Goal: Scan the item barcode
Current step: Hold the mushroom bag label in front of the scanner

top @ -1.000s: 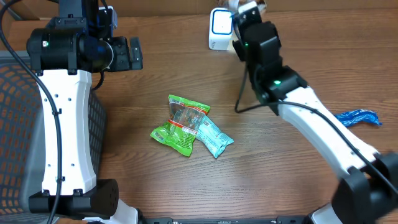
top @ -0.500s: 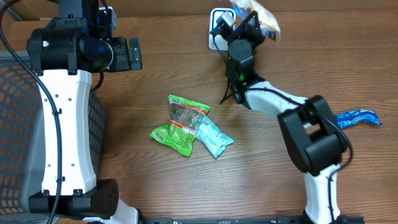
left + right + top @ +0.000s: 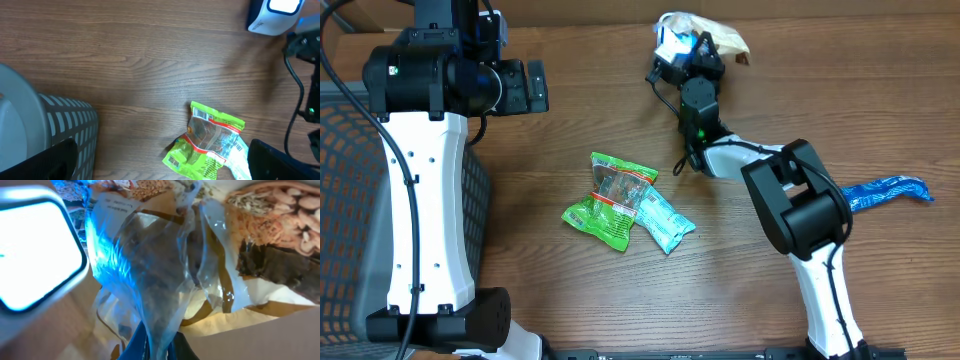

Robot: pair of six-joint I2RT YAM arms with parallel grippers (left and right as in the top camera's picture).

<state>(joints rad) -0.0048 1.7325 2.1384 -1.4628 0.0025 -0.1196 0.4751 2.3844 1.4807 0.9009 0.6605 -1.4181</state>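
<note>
Overhead: snack bag [image 3: 724,38] is clamped in right tool [image 3: 703,47] and held at scanner [image 3: 670,40] for barcode read, left tool [image 3: 537,88] idle w/ jaws apart; left wrist: green packets [image 3: 215,142] lie mid-tabletop [image 3: 125,50], unscanned by the look of it; right wrist: bag is seen just beside lit scanner.

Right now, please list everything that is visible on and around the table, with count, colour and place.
barcode scanner: one, white with a lit window, far edge of the table
snack bag: one, clear and tan, held in front of the scanner
green packet: one or two, cannot tell; green with a clear window, middle of the table
teal packet: one, teal, against the green packet's right side
blue wrapper: one, blue, right edge
basket: one, grey mesh, left side
table: one, brown wood
left gripper: open, empty
right gripper: shut on the snack bag
</note>
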